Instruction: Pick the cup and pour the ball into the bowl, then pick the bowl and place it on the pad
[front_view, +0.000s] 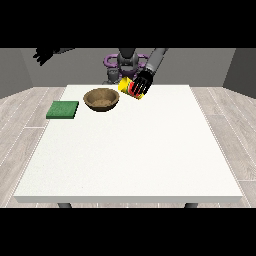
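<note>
hand at the view's right (142, 83) gripping tilted yellow cup (126, 86), beside bowl (102, 99)

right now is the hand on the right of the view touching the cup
Touching. The front view shows the hand at the view's right with its fingers wrapped round the yellow cup, which is tilted above the table beside the bowl.
</note>
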